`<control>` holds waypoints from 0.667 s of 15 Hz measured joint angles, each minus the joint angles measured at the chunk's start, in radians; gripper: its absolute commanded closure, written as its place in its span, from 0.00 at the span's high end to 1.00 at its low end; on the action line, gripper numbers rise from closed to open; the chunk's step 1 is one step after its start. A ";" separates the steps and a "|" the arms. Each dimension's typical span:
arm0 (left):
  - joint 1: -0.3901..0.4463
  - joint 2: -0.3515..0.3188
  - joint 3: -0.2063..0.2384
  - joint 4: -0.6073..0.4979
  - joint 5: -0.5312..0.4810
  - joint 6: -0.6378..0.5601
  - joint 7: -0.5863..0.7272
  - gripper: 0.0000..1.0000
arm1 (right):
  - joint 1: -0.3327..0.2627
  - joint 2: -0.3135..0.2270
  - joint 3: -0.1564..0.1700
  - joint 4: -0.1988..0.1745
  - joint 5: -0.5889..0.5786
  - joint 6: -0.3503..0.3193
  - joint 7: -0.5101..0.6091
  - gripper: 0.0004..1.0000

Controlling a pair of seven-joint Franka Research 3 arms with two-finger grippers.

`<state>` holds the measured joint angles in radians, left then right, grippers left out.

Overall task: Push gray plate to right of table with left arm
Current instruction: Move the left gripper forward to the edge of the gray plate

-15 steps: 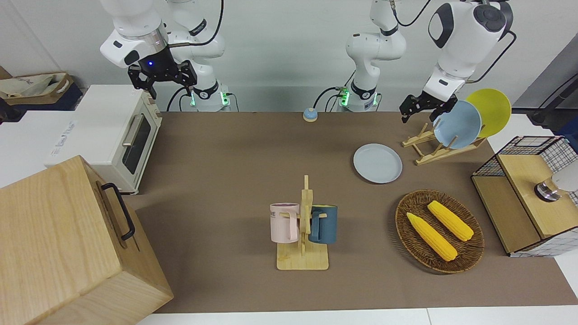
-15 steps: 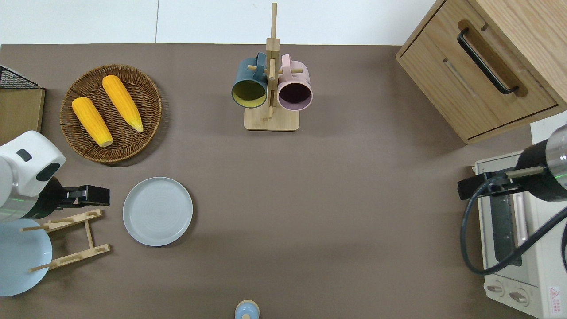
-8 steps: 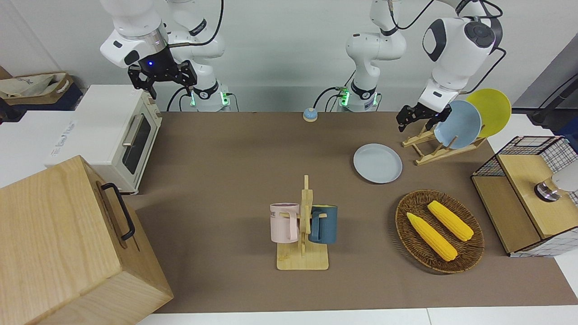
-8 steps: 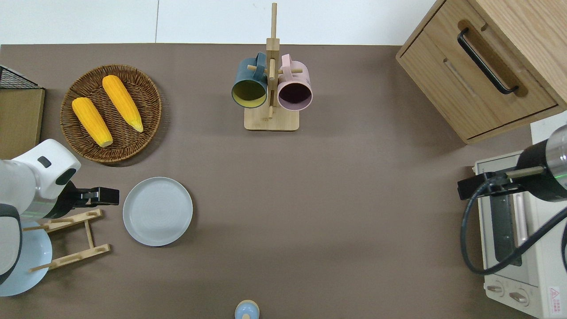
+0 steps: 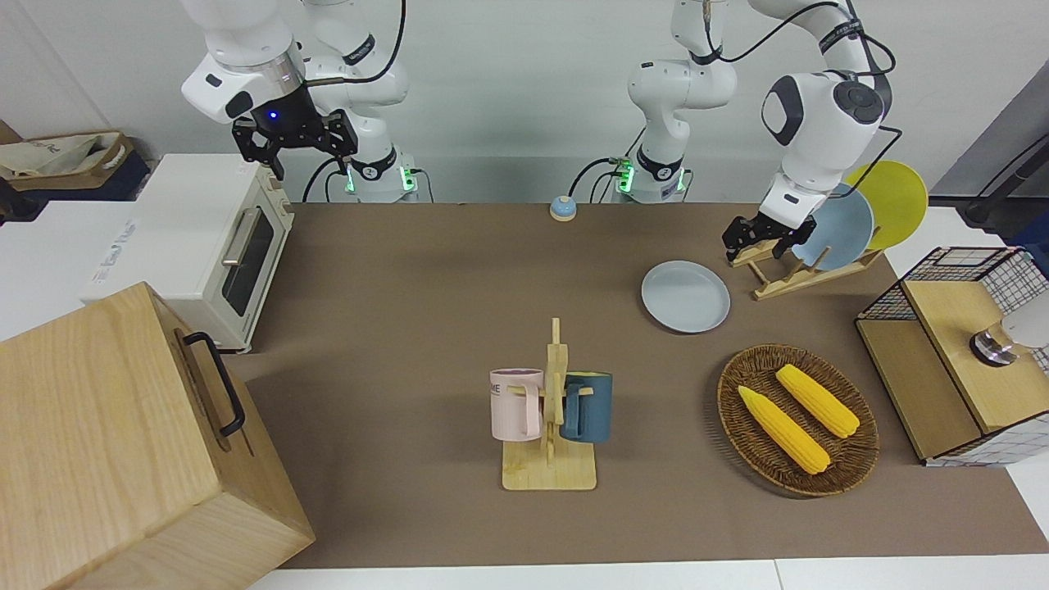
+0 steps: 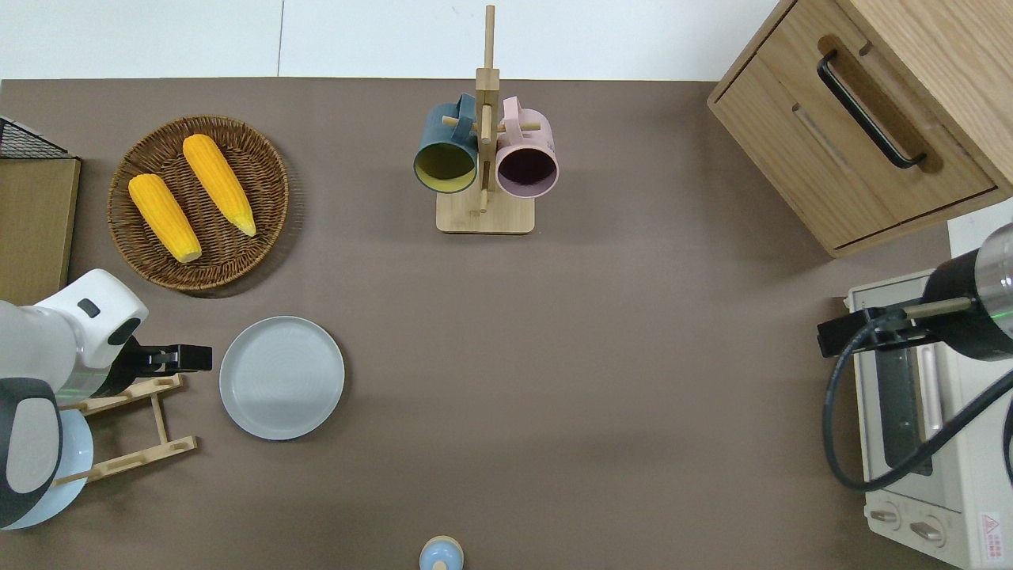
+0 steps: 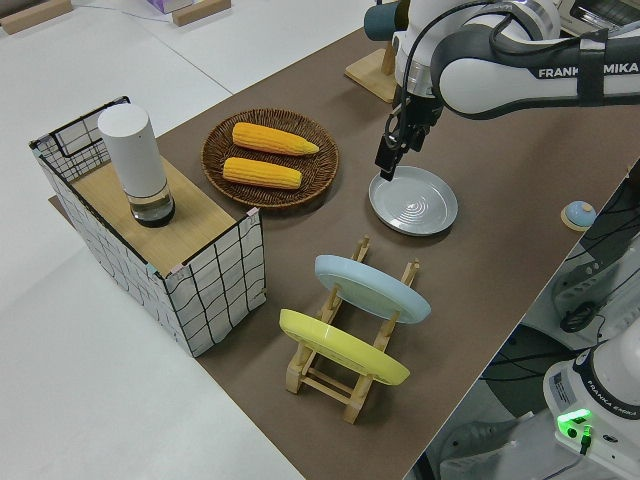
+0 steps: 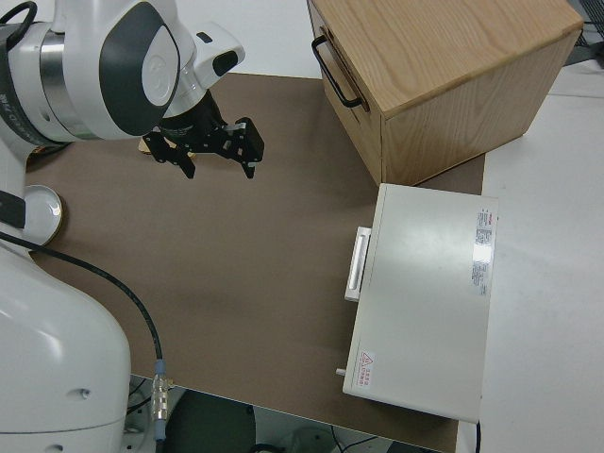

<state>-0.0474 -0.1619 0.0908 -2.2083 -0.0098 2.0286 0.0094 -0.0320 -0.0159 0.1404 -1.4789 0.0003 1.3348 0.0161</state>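
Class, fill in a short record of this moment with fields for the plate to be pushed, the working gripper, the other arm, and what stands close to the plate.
plate: gray plate lying flat on the table, toward the left arm's end
working gripper: left gripper well above the table near the plate's rim, on the side away from the right arm; no contact yet
other arm: right gripper open, parked
neighbours: wooden plate rack beside the plate; wicker basket with two corn cobs farther from the robots
push: not yet visibly begun
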 measured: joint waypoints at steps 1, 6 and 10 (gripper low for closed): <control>0.000 0.000 0.000 -0.015 0.000 0.018 0.001 1.00 | 0.000 0.000 0.000 0.000 0.000 0.000 0.000 0.98; 0.000 0.000 0.000 -0.111 0.000 0.135 0.004 1.00 | 0.000 0.000 0.000 0.000 0.000 0.000 0.000 0.98; 0.000 0.000 -0.001 -0.162 0.000 0.192 0.018 1.00 | 0.000 0.000 0.000 0.000 0.000 0.000 0.000 0.98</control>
<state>-0.0474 -0.1620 0.0900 -2.3699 -0.0098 2.2210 0.0270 -0.0320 -0.0159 0.1404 -1.4789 0.0003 1.3348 0.0161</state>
